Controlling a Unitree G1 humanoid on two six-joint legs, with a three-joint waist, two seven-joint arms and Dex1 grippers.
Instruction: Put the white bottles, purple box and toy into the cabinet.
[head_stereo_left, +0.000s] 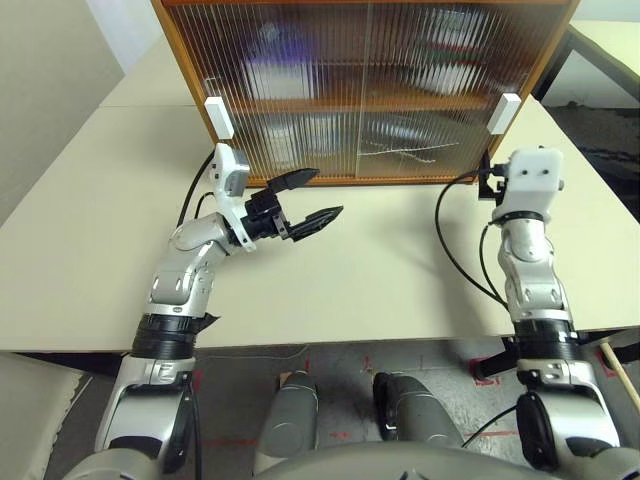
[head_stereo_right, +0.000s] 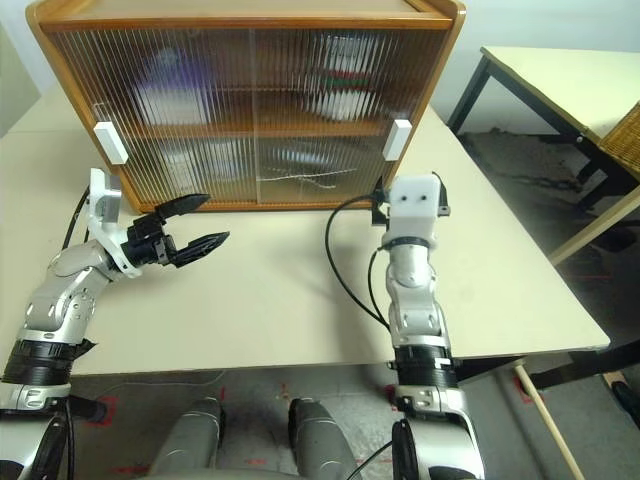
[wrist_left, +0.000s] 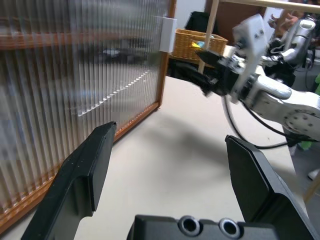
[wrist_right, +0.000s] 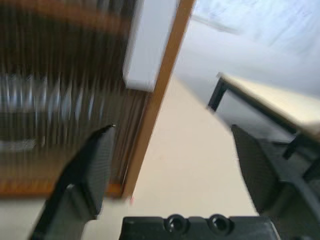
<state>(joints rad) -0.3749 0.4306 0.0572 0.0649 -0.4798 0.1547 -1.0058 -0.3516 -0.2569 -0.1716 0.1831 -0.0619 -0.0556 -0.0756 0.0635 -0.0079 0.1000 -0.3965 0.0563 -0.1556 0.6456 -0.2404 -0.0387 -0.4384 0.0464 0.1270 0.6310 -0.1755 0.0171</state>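
Black two-finger grippers sit nearest the viewer, both above a pale cream tabletop (head_stereo_left: 380, 260). The left gripper (head_stereo_left: 305, 200) has its fingers spread wide and holds nothing; bare table lies beneath and ahead of it. The right gripper (wrist_right: 175, 165) is likewise spread wide and empty, as its wrist view shows, with the cabinet's right corner post just ahead of its left finger.

Beyond both grippers stands the cabinet (head_stereo_left: 365, 12), brown wood, with two ribbed translucent sliding doors drawn shut. A white rectangular handle (head_stereo_left: 219, 117) sits just past the left gripper; the matching right handle (head_stereo_left: 503, 112) lies directly ahead of and slightly above the right gripper.

Through the ribbed panels only blurred shapes can be made out: a pale, faintly purple mass on the upper shelf behind the left door (head_stereo_left: 275, 65), probably the purple box, and whitish forms behind the right door. The bottles and the toy cannot be told apart.

Judged from this layout, the loading appears finished and the doors closed; the step in hand is release and retreat. The next move calls only for drawing both arms back clear of the handles.

No label or writing is legible.
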